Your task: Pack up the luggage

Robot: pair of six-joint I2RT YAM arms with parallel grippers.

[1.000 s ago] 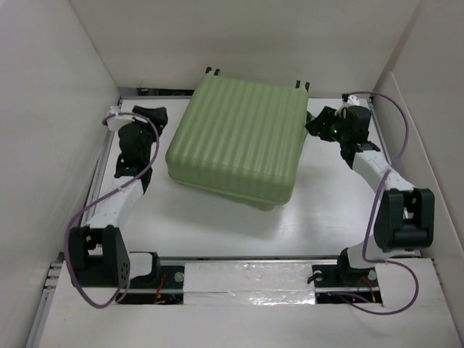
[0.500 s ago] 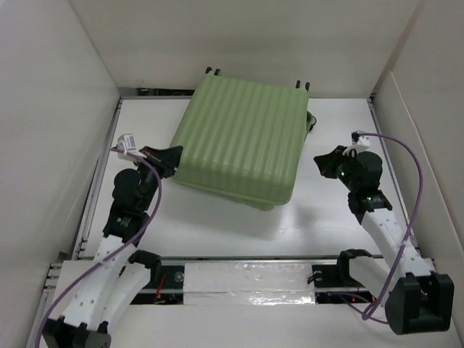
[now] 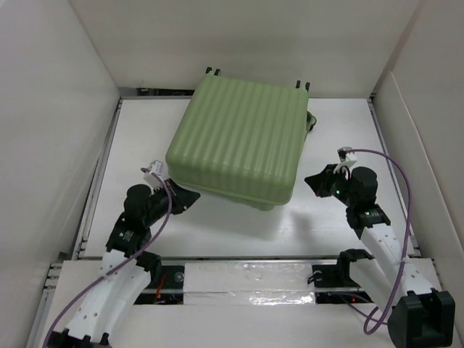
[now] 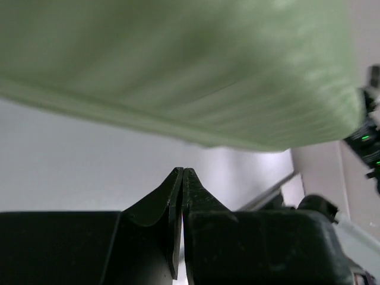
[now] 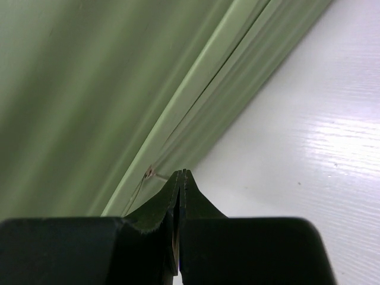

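Luggage (image 3: pixel 235 138) lay closed on tabletop (image 3: pixel 217 232), wheels at far side. Left end effector (image 3: pixel 190 196) clamped shut, empty, just off luggage's near-left corner. Right end effector (image 3: pixel 310 181) likewise shut, empty, beside near-right corner. Left perhaps nearer; contact unclear.

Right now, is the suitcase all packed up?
Done, it seems: the luggage lies shut on the table, its halves together. In hand: nothing; the left gripper and the right gripper are both shut and empty, each close to a near corner of the case. Left: maybe only fastening it; I cannot tell whether it is zipped, or what is inside.
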